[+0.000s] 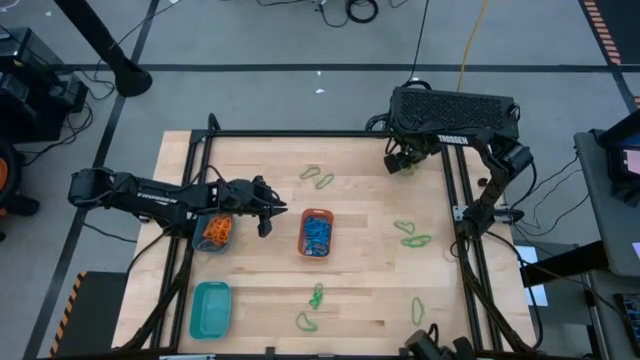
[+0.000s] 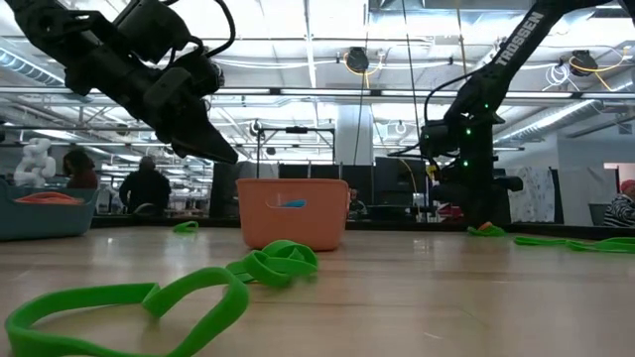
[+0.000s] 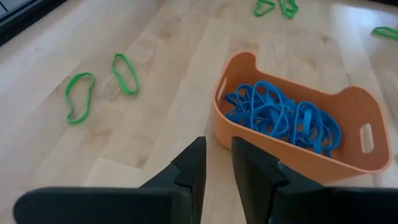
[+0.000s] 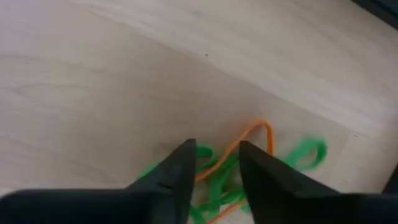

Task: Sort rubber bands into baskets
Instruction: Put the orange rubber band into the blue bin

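My right gripper (image 1: 400, 163) points down at the table's far right, open, its fingers (image 4: 180, 171) standing on either side of an orange rubber band (image 4: 255, 134) that lies tangled with green bands (image 4: 305, 152) on the wood. I cannot tell whether the fingers touch the bands. My left gripper (image 3: 217, 162) hovers open with nothing between its fingers, above the table between a rectangular basket of orange bands (image 1: 215, 232) and the orange basket (image 3: 292, 158), which holds blue bands (image 3: 280, 115). A teal basket (image 1: 210, 308) stands at the near left.
Loose green bands lie about the table: near the far middle (image 1: 318, 178), right of the orange basket (image 1: 412, 235), and along the near edge (image 1: 316, 296) (image 1: 418, 310). Black frame rails (image 1: 455, 190) run along the table's sides. People show in the room behind (image 2: 149, 183).
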Controlling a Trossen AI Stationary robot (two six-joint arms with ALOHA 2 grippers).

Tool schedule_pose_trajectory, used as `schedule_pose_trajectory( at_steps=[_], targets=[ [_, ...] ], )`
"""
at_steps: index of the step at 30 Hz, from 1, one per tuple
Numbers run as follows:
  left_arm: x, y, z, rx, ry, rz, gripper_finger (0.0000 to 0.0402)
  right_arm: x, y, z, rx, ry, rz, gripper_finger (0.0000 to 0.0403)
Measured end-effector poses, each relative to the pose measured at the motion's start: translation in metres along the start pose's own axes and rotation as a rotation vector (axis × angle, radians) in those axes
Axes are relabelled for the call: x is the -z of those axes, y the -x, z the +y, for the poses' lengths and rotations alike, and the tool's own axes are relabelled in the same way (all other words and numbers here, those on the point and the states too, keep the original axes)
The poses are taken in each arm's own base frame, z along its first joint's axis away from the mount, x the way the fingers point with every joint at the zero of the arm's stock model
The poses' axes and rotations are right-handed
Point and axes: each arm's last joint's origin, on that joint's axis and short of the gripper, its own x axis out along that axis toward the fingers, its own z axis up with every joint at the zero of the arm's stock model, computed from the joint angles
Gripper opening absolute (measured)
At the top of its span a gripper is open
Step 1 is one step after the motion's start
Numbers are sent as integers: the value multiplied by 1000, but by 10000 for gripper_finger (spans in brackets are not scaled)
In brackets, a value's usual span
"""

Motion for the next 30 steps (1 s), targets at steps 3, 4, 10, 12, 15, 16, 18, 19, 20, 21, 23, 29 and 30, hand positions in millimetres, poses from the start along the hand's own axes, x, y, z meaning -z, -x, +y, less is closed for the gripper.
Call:
schedule_pose_trajectory(
  at_steps=[3,4,10,12,15,16,18,19,20,21,23,29,30],
  targets=[
    [0,0,0,0,2,1,83,-1,0,0,-1,18,-8,61],
    [0,0,0,0,8,1,83,-1,-1,1,-2,27,-14,42],
    [0,0,0,0,8,0,83,-5,5,5,5,89,-101,8],
    [0,0,0,0,8,-2,83,-5,14,6,-2,102,-130,3],
    [-1,0,0,2,8,-10,83,-3,27,9,-23,127,-172,3],
    [-1,0,0,1,8,-9,83,-1,32,9,-30,133,-182,3],
    [-1,0,0,1,8,-9,83,1,44,10,-43,142,-215,2],
    [-1,0,0,1,8,-9,83,3,50,11,-55,146,-227,1],
    [-1,0,0,1,8,-9,83,4,54,11,-76,151,-233,1],
    [-1,0,0,1,8,-9,83,6,59,13,-113,161,-237,1],
    [-1,0,0,2,8,-15,83,10,68,19,-215,187,-248,1],
    [-9,-10,-5,32,-26,-130,83,24,95,57,-561,348,-313,1],
    [-10,-13,-7,39,-49,-148,83,27,98,66,-614,383,-327,1]
  ],
)
